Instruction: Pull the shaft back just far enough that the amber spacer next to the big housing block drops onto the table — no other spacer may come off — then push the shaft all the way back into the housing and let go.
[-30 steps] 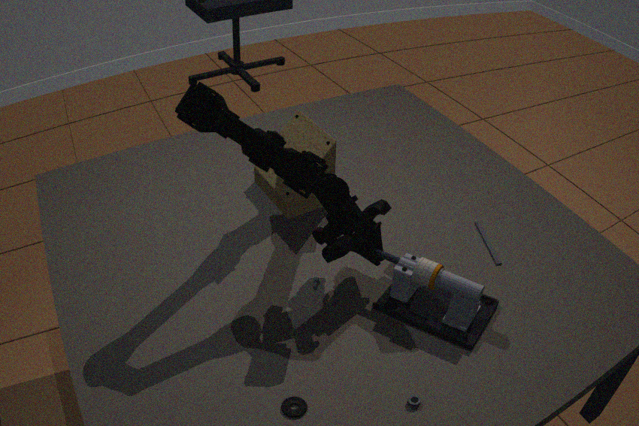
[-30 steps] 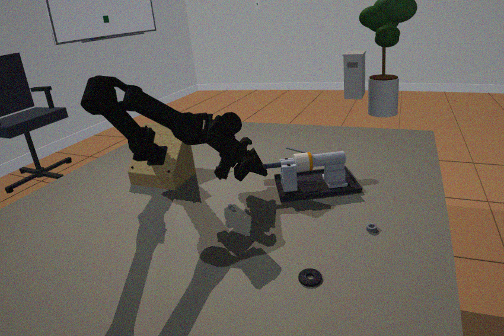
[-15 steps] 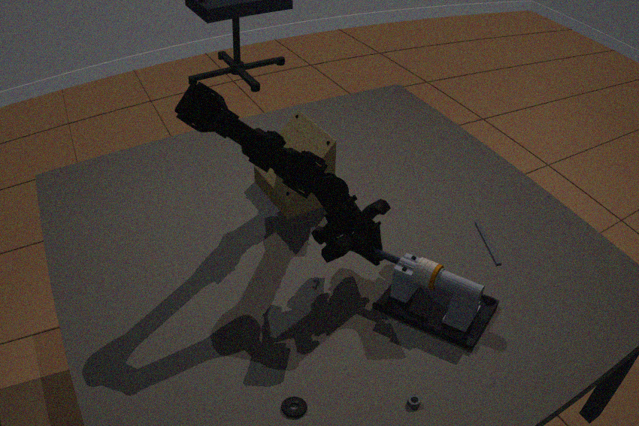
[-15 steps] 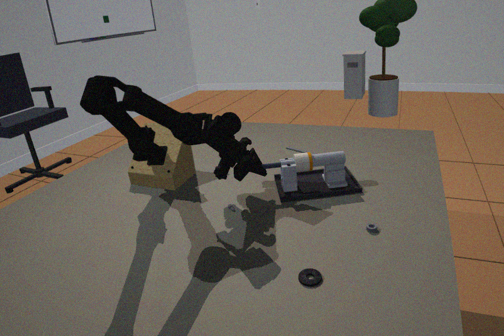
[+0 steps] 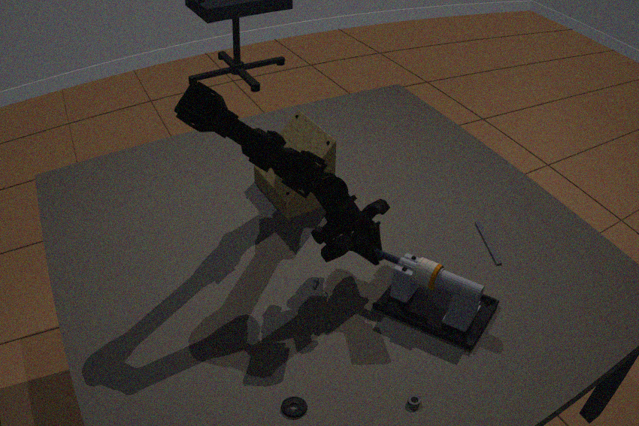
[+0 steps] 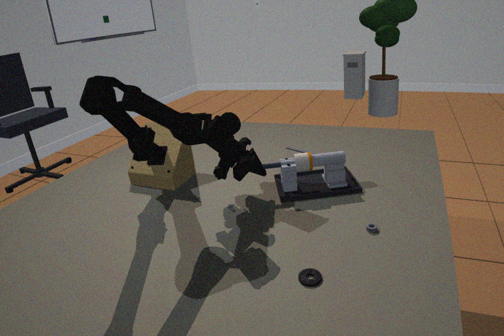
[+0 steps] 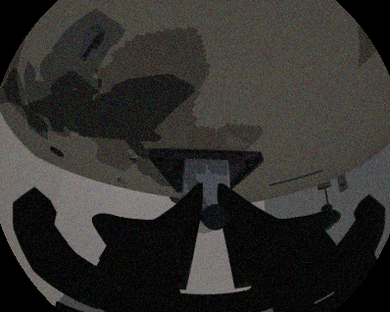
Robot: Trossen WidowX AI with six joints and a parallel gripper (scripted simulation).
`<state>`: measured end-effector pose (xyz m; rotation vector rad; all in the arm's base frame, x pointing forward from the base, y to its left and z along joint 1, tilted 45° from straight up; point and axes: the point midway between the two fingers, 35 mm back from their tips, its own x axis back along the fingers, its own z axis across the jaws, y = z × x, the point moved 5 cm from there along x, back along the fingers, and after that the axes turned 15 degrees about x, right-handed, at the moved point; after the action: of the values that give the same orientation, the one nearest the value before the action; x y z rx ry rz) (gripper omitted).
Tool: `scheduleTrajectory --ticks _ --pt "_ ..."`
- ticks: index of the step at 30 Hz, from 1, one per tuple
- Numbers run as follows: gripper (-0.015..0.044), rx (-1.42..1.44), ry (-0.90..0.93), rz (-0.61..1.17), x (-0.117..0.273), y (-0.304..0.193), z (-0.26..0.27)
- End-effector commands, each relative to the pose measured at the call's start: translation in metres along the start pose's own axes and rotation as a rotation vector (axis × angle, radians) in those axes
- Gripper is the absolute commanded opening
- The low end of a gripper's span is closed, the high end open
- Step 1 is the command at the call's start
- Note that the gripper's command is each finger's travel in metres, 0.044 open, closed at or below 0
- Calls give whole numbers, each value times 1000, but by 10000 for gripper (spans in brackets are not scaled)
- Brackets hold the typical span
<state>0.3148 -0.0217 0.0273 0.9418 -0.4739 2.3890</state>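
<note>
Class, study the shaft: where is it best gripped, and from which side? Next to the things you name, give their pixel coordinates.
Probably by the bare end of the shaft (image 5: 389, 257) (image 6: 271, 165) (image 7: 214, 217), coming from the side away from the big housing block (image 5: 461, 307) (image 6: 335, 171). That thin, round end sticks out past the near bracket, roughly level, so fingers can close across it and pull straight back.
</note>
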Motion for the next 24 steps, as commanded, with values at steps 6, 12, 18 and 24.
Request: scheduleTrajectory --ticks 6,12,18,24 --pt "0 6 2 -2 1 1 0" --pt "0 6 2 -2 1 1 0" --pt "0 6 2 -2 2 2 0" --pt "0 6 2 -2 2 2 0"
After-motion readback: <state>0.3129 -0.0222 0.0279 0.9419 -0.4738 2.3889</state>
